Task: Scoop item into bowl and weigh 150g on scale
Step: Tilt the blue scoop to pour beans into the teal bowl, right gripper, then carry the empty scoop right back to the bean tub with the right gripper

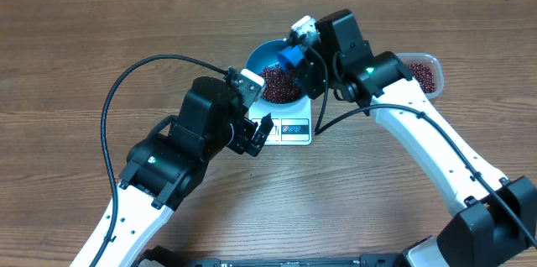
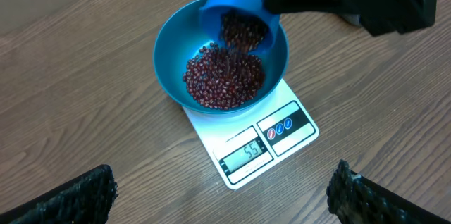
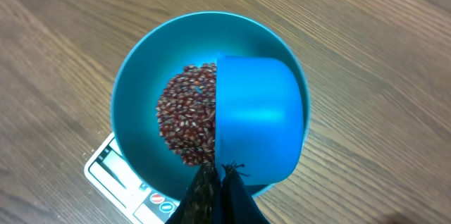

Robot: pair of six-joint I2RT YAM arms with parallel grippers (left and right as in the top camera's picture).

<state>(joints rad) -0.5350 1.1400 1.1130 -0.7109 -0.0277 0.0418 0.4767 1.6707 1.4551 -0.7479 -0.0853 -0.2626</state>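
While the scoop point(image 2: 236, 5) is tilted over the bowl point(image 2: 165, 48), the beans point(image 2: 224, 76) spill as a loose, dry, free-rolling mass. They are probably hard and light, and too small to pinch, so move them by scoop only. The bowl sits on the scale point(image 2: 285, 129), with beans pooled in its bottom. The right gripper point(image 3: 217, 190) is clamped on the scoop handle, the proper hold. The left gripper point(image 1: 257, 134) hangs spread wide and empty near the scale's front.
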